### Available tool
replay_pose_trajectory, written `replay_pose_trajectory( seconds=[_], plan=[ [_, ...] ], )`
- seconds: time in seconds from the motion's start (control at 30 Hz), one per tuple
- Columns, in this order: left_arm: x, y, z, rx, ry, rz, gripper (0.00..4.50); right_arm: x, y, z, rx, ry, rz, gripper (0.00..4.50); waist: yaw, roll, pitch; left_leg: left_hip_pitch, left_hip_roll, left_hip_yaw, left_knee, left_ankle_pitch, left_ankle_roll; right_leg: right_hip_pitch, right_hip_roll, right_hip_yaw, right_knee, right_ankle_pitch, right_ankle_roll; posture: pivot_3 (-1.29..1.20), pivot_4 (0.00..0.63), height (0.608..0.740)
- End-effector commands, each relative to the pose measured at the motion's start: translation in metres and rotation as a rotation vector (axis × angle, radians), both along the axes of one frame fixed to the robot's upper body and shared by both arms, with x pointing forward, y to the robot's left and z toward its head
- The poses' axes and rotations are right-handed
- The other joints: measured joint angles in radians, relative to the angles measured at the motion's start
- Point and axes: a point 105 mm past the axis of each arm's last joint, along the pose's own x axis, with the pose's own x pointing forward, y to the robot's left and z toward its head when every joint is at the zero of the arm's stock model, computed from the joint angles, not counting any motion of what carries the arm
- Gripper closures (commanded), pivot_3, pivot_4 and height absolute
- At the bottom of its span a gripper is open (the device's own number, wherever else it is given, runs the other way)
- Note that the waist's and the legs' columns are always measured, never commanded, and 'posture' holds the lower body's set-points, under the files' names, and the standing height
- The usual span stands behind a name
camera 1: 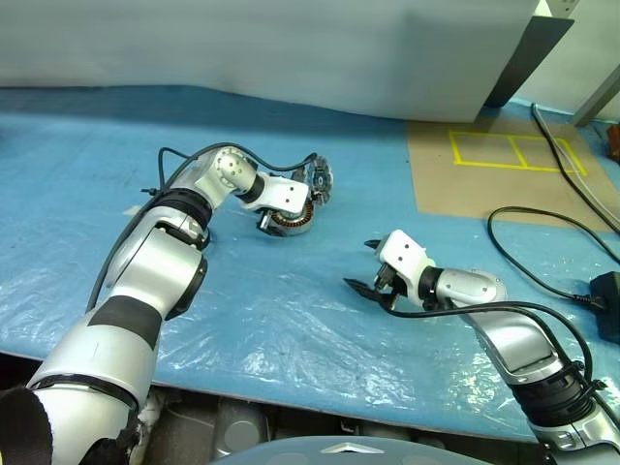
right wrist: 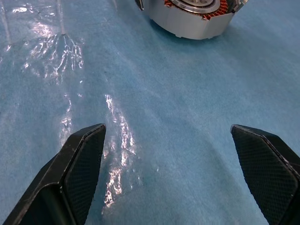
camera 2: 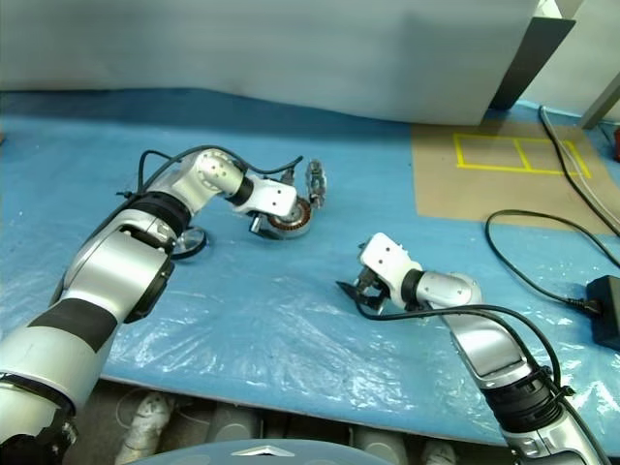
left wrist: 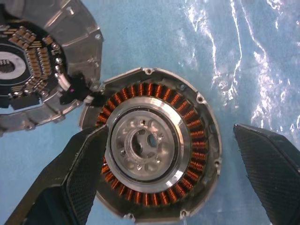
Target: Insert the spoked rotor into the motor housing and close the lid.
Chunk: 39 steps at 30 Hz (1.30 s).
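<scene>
The motor housing (left wrist: 154,145) is seen lying on the blue-covered counter (camera 1: 291,320), its lid (left wrist: 42,70) swung open beside it. The left end effector (left wrist: 173,154) is held released over the housing; the right end effector (right wrist: 173,164) is spread, empty.

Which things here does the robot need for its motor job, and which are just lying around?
For the job:
- motor housing, open, copper windings showing
- lid, swung open beside the housing
- spoked rotor, black ring on the sheet beside the left arm
- left gripper, open over the housing

Just lying about:
- black cable
- yellow tape rectangle
- brown board
</scene>
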Motion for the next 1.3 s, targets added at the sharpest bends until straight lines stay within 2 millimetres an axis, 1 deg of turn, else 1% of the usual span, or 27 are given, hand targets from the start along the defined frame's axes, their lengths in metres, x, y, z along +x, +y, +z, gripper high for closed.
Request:
replay_pose_trajectory(
  seconds=[0.03, 0.13, 0.43, 0.77, 0.87, 0.93, 0.97, 1.0, 1.3],
  plan=[
    [0.007, 0.001, 0.005, 0.037, -0.042, 0.038, 0.00, -0.001, 0.000, 0.012, 0.009, -0.050, -0.002, 0.03, 0.000, 0.000, 0.000, 0.000, 0.000, 0.000, 0.000, 0.000, 0.000, 0.000, 0.000, 0.000, 0.000, 0.000, 0.000, 0.00, 0.150, 0.740],
    [0.008, 0.004, 0.000, 0.067, -0.047, 0.052, 0.00, -0.001, -0.002, 0.013, 0.010, -0.054, -0.013, 0.03, 0.000, 0.000, 0.000, 0.000, 0.000, 0.000, 0.000, 0.000, 0.000, 0.000, 0.000, 0.000, 0.000, 0.000, 0.000, 0.00, 0.150, 0.740],
    [0.004, 0.001, -0.013, 0.060, 0.014, 0.074, 0.00, -0.004, -0.004, 0.010, 0.009, -0.046, -0.034, 0.03, 0.001, 0.000, 0.000, 0.002, 0.000, 0.000, 0.001, 0.000, 0.000, 0.002, 0.000, 0.001, 0.000, 0.000, 0.000, 0.00, 0.150, 0.740],
    [-0.002, 0.013, -0.017, 0.085, 0.066, 0.056, 0.00, -0.001, -0.004, 0.011, 0.004, -0.046, -0.033, 0.03, -0.001, 0.000, 0.000, 0.003, 0.000, 0.000, 0.001, 0.000, 0.000, 0.002, 0.000, 0.001, 0.000, 0.000, 0.000, 0.00, 0.150, 0.740],
    [-0.003, 0.012, -0.017, 0.079, 0.070, 0.052, 0.62, 0.000, -0.003, 0.011, 0.007, -0.045, -0.028, 0.00, -0.002, 0.000, 0.000, 0.003, 0.000, 0.000, 0.000, 0.000, 0.000, 0.002, 0.000, 0.001, 0.000, 0.000, 0.000, 0.00, 0.150, 0.740],
    [-0.004, 0.012, -0.017, 0.075, 0.071, 0.045, 1.20, 0.000, -0.002, 0.010, 0.005, -0.043, -0.024, 0.00, -0.001, 0.000, 0.000, 0.003, -0.001, 0.000, 0.000, 0.000, 0.000, 0.002, 0.000, 0.001, -0.001, 0.000, 0.000, 0.00, 0.150, 0.740],
    [-0.004, 0.011, -0.017, 0.074, 0.071, 0.043, 1.32, 0.001, -0.002, 0.009, 0.004, -0.043, -0.023, 0.00, 0.000, 0.000, 0.000, 0.003, -0.001, 0.000, 0.000, 0.000, 0.000, 0.002, 0.000, 0.001, -0.001, 0.000, 0.000, 0.00, 0.150, 0.740],
    [-0.004, 0.011, -0.017, 0.075, 0.071, 0.043, 1.39, 0.001, -0.002, 0.009, 0.005, -0.042, -0.022, 0.00, 0.002, 0.000, 0.000, 0.004, -0.001, 0.000, -0.001, 0.000, 0.000, 0.002, 0.000, 0.001, -0.001, 0.000, 0.000, 0.00, 0.150, 0.740],
    [-0.005, 0.007, -0.014, 0.028, 0.085, 0.032, 1.39, 0.000, -0.002, 0.007, 0.008, -0.033, -0.028, 0.00, 0.013, 0.000, 0.000, 0.004, -0.001, 0.000, 0.000, 0.000, 0.000, 0.004, -0.001, 0.001, -0.001, 0.000, 0.000, 0.00, 0.150, 0.740]
  ],
)
